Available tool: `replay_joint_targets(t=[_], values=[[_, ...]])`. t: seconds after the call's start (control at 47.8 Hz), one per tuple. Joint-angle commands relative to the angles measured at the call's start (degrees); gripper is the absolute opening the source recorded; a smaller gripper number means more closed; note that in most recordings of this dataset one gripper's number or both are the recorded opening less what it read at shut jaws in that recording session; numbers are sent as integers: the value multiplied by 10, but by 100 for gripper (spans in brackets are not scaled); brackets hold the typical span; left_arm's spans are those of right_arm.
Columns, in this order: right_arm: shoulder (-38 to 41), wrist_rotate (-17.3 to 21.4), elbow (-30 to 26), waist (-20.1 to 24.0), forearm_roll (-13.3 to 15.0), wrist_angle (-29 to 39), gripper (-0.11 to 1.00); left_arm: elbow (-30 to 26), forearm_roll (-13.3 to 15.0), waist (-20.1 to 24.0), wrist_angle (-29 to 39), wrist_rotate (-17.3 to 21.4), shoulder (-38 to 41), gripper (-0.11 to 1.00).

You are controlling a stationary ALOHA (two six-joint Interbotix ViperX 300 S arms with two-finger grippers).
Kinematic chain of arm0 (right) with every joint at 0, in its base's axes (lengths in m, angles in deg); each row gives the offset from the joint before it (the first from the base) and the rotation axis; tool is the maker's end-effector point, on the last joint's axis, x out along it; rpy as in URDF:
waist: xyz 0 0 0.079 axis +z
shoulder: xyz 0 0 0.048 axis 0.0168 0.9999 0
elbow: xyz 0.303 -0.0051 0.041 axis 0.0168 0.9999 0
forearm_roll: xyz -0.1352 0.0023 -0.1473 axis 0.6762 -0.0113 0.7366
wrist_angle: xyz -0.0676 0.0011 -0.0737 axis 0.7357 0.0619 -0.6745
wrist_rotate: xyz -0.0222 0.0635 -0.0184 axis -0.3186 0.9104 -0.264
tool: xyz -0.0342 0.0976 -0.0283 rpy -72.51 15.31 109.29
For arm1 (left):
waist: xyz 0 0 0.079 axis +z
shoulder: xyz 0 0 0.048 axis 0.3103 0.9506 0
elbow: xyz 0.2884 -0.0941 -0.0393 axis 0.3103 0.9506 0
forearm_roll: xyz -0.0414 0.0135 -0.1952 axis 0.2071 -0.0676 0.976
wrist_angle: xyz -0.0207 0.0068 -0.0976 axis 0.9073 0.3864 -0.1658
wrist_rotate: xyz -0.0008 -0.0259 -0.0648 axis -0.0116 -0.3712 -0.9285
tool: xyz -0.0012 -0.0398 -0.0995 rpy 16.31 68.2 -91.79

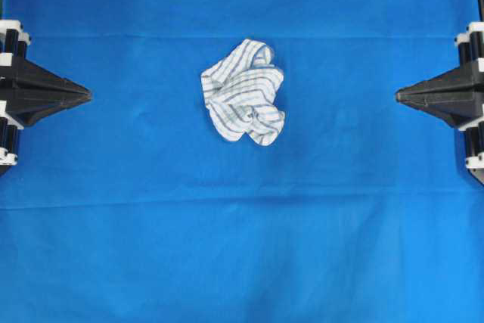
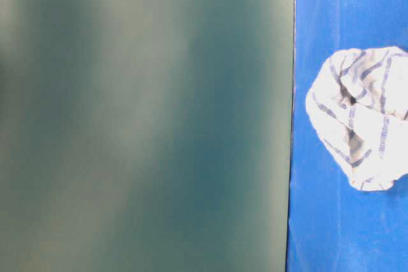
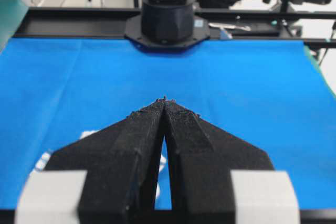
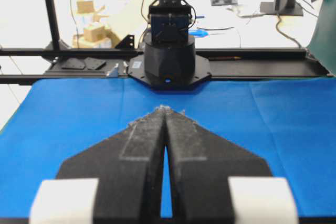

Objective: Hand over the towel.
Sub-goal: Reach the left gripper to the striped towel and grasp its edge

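Left gripper (image 1: 87,95): fingers together, empty, at the left edge of the overhead view. Right gripper (image 1: 399,96): fingers together, empty, at the right edge. Towel (image 1: 243,91): crumpled, mid-cloth between both grippers, well apart from each, on the blue cloth (image 1: 242,247). Left wrist view shows only slivers of towel behind the closed fingers; right wrist view shows none. Table-level view: blurred grey-green panel (image 2: 146,119) fills the left; towel cut off at right.

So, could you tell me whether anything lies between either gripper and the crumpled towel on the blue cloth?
Nothing visible does. The towel lies alone mid-way on the blue cloth. The left gripper and right gripper sit shut at opposite edges, with only bare cloth between each and the towel.
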Motion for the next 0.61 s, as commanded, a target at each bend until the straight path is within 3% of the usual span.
replay_joint_targets(t=[0.0, 0.293, 0.585], values=[[2, 3, -18, 0, -3, -4, 0, -16, 11, -3, -5, -2, 3, 0], [15, 1, -36, -1, 0, 8, 0, -24, 11, 10, -54, 4, 34, 0], [29, 3, -36, 0, -1, 10, 0, -53, 12, 59, -69, -3, 148, 5]])
